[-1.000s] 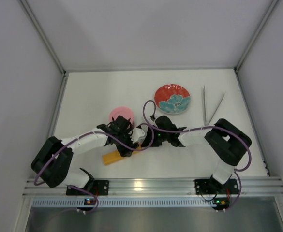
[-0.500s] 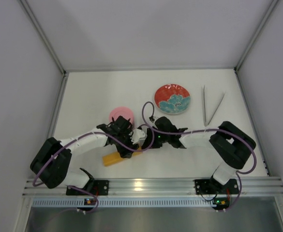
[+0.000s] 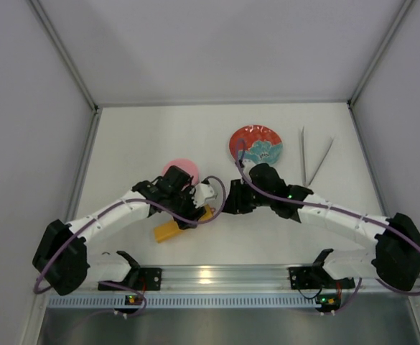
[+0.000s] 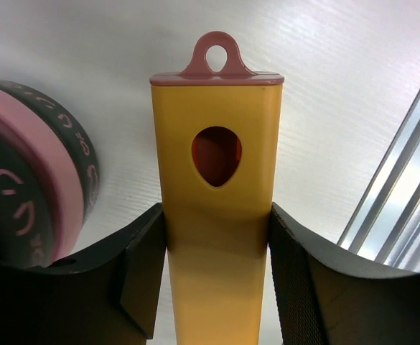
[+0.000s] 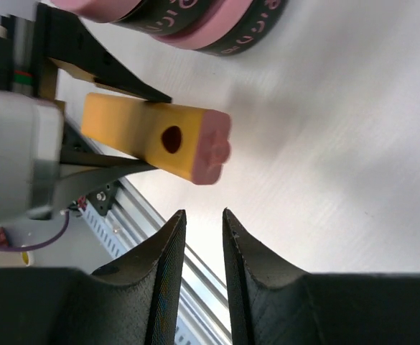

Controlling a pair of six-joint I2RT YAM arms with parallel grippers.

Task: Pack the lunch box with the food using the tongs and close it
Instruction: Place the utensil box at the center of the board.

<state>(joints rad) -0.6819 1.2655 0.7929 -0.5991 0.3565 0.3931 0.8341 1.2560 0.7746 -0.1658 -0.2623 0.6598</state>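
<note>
Change noted: right gripper (image 5: pixel 203 215), a second ago tucked against the left one at the orange bar (image 4: pixel 217 208), has drawn back off the bar's pink-capped end, jaws parted to a narrow gap, holding nothing. Left gripper (image 4: pixel 217 241): clamped on both sides of the bar, just beside the lunch box (image 3: pixel 179 169). Tongs (image 3: pixel 304 162): lying on the counter (image 3: pixel 152 136), far right, well apart from both grippers; packing apparently not begun.
</note>
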